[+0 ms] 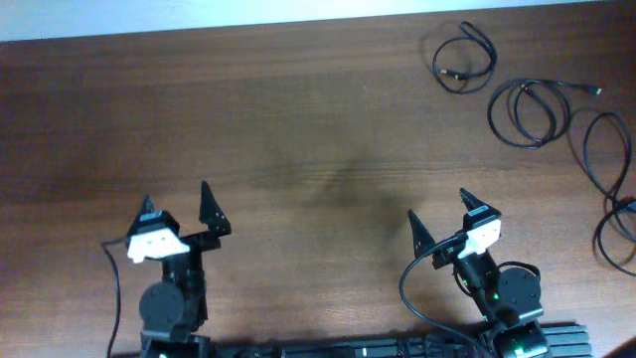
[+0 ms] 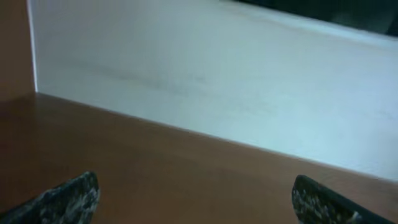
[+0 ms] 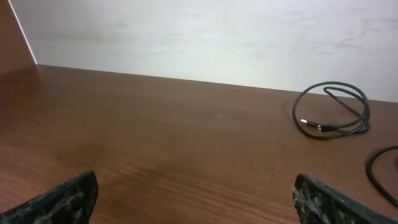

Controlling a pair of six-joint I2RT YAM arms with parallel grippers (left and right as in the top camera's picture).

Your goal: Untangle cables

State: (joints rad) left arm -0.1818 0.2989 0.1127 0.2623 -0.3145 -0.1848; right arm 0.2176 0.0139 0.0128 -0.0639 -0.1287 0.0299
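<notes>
Both arms are folded back at the near edge of the brown wood-grain tabletop [image 1: 298, 119], wrists approx. level, fingers pointing twd the far side. Left gripper [image 1: 176, 195]: jaws spread wide, nothing betw. them. In the left wrist cam only its two dark fingertips [image 2: 68, 199] show, in the bottom corners, w/ bare wood and the white wall [image 2: 217, 74] ahead. Right gripper [image 1: 437, 204]: also wide open and empty, arm angled slightly twd the left. Its fingertips [image 3: 323, 202] sit in the bottom corners of the right wrist view. Clearance of either gripper above the wood can't be judged. The cables all lie in the far-right corner, well apart from both grippers. The small black coiled cable [image 1: 455, 73], plug end lying inside its ring, is nearest the wall. The right wrist cam also sees it, ahead and to the right. The second black looped cable [image 1: 491, 114], several loose overlapping loops, lies to the right of the first and nearer the arms, apart from it. The third black cable [image 1: 584, 149] runs in big open curves along the right edge, partly cut off by the frame. Whether it touches the second can't be told.
</notes>
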